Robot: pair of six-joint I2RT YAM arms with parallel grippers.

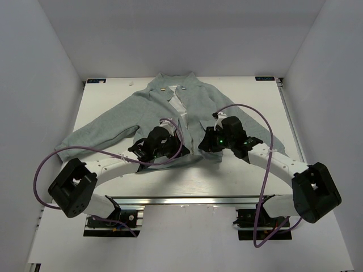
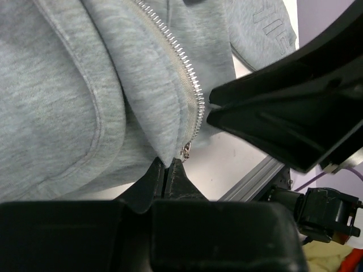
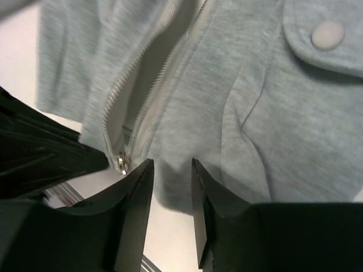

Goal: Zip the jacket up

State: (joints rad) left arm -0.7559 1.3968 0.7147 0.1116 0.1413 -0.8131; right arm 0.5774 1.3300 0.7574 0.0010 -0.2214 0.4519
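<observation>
The jacket point(image 1: 170, 107) lies flat on the white table point(image 1: 255, 102), collar far, hem near, with its front partly open along the zipper point(image 2: 181, 62). My left gripper point(image 2: 168, 164) is shut on the hem corner just below the metal zipper slider point(image 2: 186, 150). In the top view the left gripper point(image 1: 177, 148) sits at the hem's centre. My right gripper point(image 3: 170, 167) is open, its fingertips point(image 3: 144, 170) straddling the hem edge of the other front panel, right of the slider point(image 3: 121, 164), with nothing gripped. From above, the right gripper point(image 1: 202, 145) faces the left one closely.
An aluminium rail point(image 1: 187, 199) runs along the table's near edge, just in front of the hem. Purple cables point(image 1: 255, 113) loop over both arms. White walls enclose the table on three sides. A pocket flap with a snap button point(image 3: 327, 34) lies right of the zipper.
</observation>
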